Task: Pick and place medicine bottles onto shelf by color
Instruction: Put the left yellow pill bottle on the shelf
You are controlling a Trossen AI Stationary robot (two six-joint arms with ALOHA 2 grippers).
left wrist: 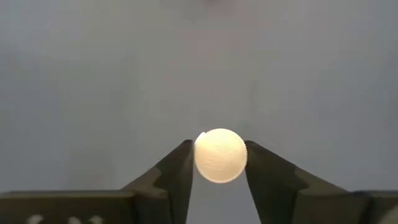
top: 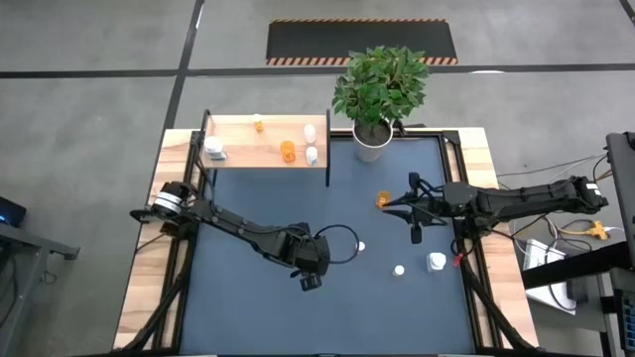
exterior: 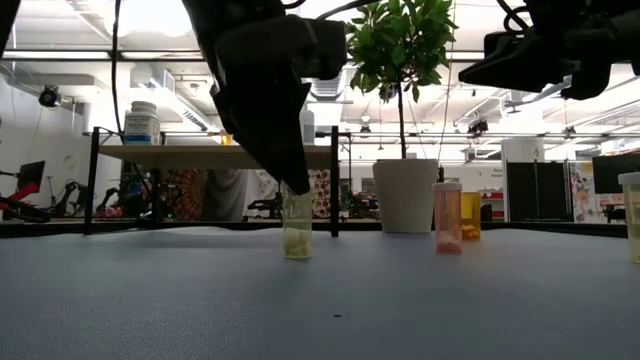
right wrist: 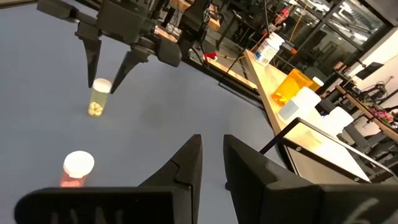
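Dark blue table; wooden shelf at its far left edge, already bearing several bottles. Left gripper descended mid-table over a pale-capped yellowish bottle standing upright; its fingers flank the cap on both sides, touching or nearly so, firm grasp not discernible. Right gripper hovers with fingers narrowly parted, empty, near an orange bottle.

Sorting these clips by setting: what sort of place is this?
Probably a robotics lab or workshop hall: two arms at a framed blue table, bare concrete floor with hazard-striped mat, benches and equipment behind.
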